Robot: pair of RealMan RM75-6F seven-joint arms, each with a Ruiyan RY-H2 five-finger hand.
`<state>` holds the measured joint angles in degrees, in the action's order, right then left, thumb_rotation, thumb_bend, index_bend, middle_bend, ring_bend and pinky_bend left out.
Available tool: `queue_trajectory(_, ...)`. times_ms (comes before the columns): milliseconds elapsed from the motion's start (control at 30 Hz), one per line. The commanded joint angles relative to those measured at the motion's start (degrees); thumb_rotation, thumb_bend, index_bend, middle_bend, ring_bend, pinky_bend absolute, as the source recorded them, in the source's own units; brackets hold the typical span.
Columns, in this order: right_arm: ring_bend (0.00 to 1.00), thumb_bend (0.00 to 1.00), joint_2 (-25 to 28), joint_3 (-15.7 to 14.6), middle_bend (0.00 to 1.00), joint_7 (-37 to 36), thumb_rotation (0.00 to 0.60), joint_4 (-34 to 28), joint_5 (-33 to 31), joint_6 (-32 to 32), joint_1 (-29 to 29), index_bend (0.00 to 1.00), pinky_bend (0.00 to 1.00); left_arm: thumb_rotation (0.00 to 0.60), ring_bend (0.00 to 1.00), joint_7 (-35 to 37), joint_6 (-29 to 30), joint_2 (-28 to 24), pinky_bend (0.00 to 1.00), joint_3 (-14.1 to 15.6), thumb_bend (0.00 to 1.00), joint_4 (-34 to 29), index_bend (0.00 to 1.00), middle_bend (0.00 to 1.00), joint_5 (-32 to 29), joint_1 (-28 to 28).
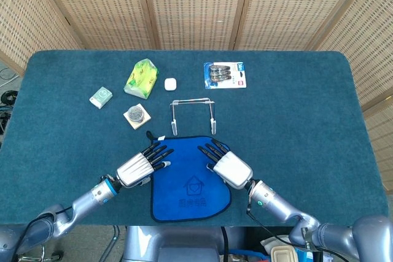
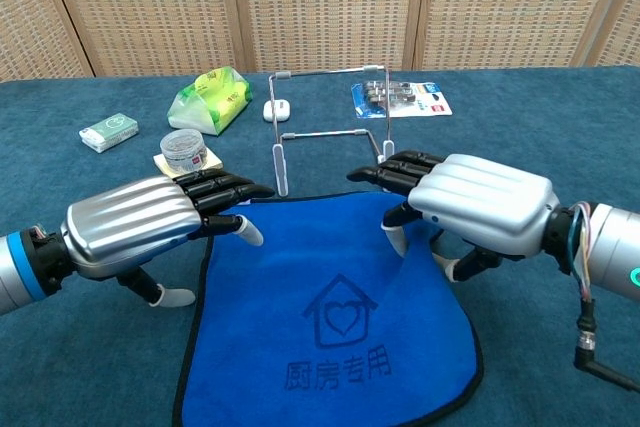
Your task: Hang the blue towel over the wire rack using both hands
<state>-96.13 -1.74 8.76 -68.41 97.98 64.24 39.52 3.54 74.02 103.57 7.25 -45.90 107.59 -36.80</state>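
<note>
This looks like a staged test booth in a lab rather than a lived-in home. The surface point(image 1: 295, 127) is covered in plain teal carpet-like cloth and closed in at 12 o'clock by woven cane screens point(image 1: 196, 4). Small household goods are spread out on it: a battery pack point(image 1: 225, 75), a green pouch point(image 1: 141, 78), a small box point(image 1: 101, 97). Loose cables point(image 1: 6, 99) show past the edge at 9 o'clock.

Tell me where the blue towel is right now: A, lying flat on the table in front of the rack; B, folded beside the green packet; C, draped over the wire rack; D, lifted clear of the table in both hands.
A: the blue towel lies spread flat on the table, just short of the bare wire rack.
</note>
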Motion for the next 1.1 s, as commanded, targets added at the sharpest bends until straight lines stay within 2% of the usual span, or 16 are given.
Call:
queue_trajectory(33,0.00,0.56,0.0,0.0,0.00,-0.1,0.600,-0.1,-0.1,0.0,0.0,0.61,0.00,0.600,0.00,0.5,0.6,0.6,0.06,0.1,0.24,0.8,0.27,0.00,-0.4,0.2)
queue_trajectory(400,0.00,0.56,0.0,0.2,0.00,0.0,0.600,-0.2,-0.5,0.1,-0.3,0.61,0.00,0.600,0.00,2.0,1.5,2.6,0.07,0.0,0.27,3.1,0.30,0.00,-1.5,0.5)
queue_trajectory(667,0.00,0.56,0.1,0.1,0.00,-0.3,0.600,0.0,-1.0,0.1,-0.8,0.61,0.00,0.600,0.00,2.8,2.2,4.9,0.07,0.5,0.32,6.0,0.38,0.00,-2.0,0.9)
queue_trajectory(967,0.00,0.57,0.4,0.1,0.00,0.2,0.600,0.0,-1.0,0.3,-1.1,0.61,0.00,0.600,0.00,4.2,3.0,6.9,0.07,0.5,0.34,8.2,0.42,0.00,-2.8,1.3)
queue_trajectory(1100,0.00,0.57,0.4,-0.1,0.00,0.3,0.600,0.2,-1.2,0.1,-1.3,0.61,0.00,0.600,0.00,4.1,3.8,7.6,0.07,0.3,0.35,8.6,0.49,0.00,-3.2,1.5)
